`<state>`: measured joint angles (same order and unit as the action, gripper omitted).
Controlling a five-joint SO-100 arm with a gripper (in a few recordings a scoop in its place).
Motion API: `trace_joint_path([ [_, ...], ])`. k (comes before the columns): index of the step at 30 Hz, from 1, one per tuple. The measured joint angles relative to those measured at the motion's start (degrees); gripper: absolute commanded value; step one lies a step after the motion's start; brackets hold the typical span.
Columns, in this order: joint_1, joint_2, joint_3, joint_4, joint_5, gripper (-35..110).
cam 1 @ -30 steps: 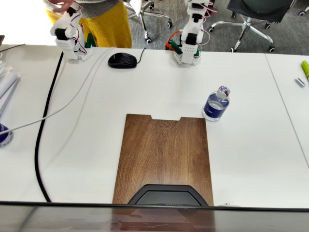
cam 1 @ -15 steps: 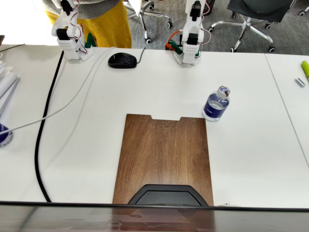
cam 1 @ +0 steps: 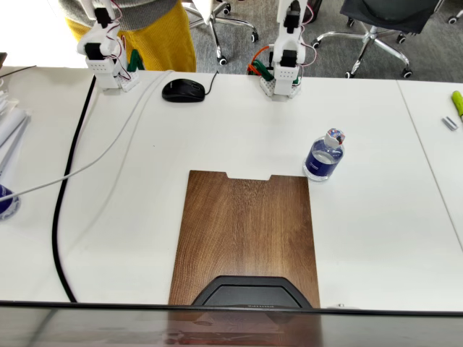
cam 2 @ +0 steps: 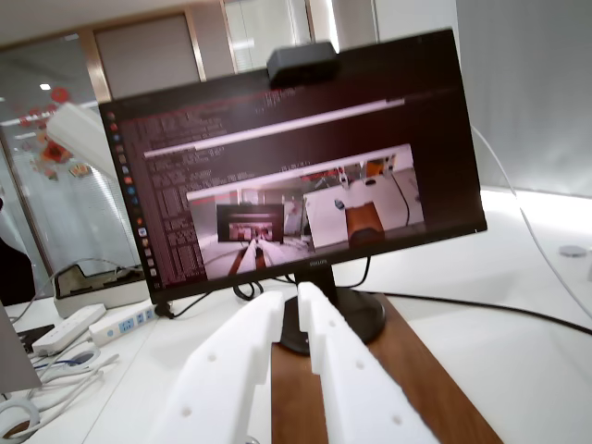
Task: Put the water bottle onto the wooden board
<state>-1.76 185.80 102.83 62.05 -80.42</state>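
Note:
The water bottle (cam 1: 323,155) stands upright on the white table, clear with a dark blue label and a white cap, just off the far right corner of the wooden board (cam 1: 244,228). The board lies flat with its notch facing the robot arm (cam 1: 286,58), which is folded upright at the table's far edge, well away from the bottle. In the wrist view my gripper (cam 2: 300,294) points out over the board (cam 2: 421,379), its white fingers (cam 2: 356,375) meeting at the tips with nothing between them. The bottle is out of the wrist view.
A monitor (cam 2: 296,176) stands with its black base (cam 1: 246,290) on the board's near end. A black mouse (cam 1: 184,90) lies at the far left of the arm. A black cable (cam 1: 64,195) and a grey cable (cam 1: 108,148) cross the left side.
The arm has stayed upright at the far edge of the table. The bottle and the board have not moved.

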Motion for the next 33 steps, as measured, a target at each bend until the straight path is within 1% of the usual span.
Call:
trace_joint_path([
  [7, 0.09, 2.11, -0.70, 9.14, 0.00, 0],
  [17, -0.88, 2.37, -2.99, 30.50, 2.20, 0],
  [21, -2.20, 2.37, -2.99, 38.94, 5.54, 0],
  [25, -2.64, 2.37, -2.99, 40.78, 7.03, 0],
  [33, -2.72, 2.37, -2.81, 40.87, 7.03, 0],
])
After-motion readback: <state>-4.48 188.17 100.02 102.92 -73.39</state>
